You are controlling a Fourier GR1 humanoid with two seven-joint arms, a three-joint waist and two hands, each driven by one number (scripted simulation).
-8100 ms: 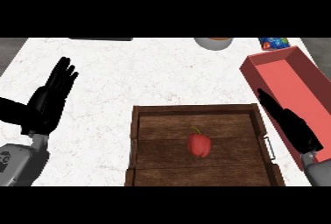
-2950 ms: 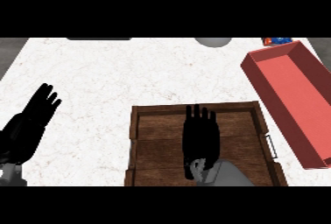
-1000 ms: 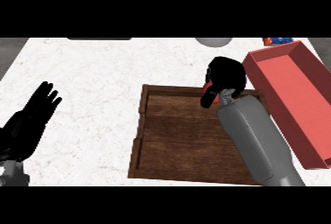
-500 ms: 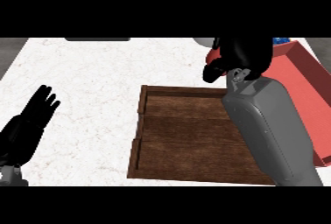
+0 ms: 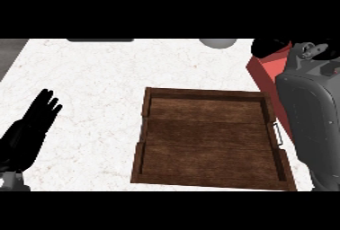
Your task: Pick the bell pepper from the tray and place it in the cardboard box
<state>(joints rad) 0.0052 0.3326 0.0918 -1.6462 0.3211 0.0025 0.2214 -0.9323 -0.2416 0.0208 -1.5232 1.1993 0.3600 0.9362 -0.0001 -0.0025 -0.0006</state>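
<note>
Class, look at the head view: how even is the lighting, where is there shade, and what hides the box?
Head view: the white counter is evenly lit, without glare; the wooden tray is darker just inside its walls; the right forearm covers most of the red box; the black right hand is cut off at the top, so its hold cannot be read.

Black left hand [image 5: 30,131]; bulky grey right forearm [image 5: 309,121].

Legible markings: none. Wooden tray [image 5: 212,139]: plain brown boards, no lettering to read. Red box [image 5: 264,75]: plain wall, no label or number to read. White counter [image 5: 100,76]: faint veining only, no sign or brand.
</note>
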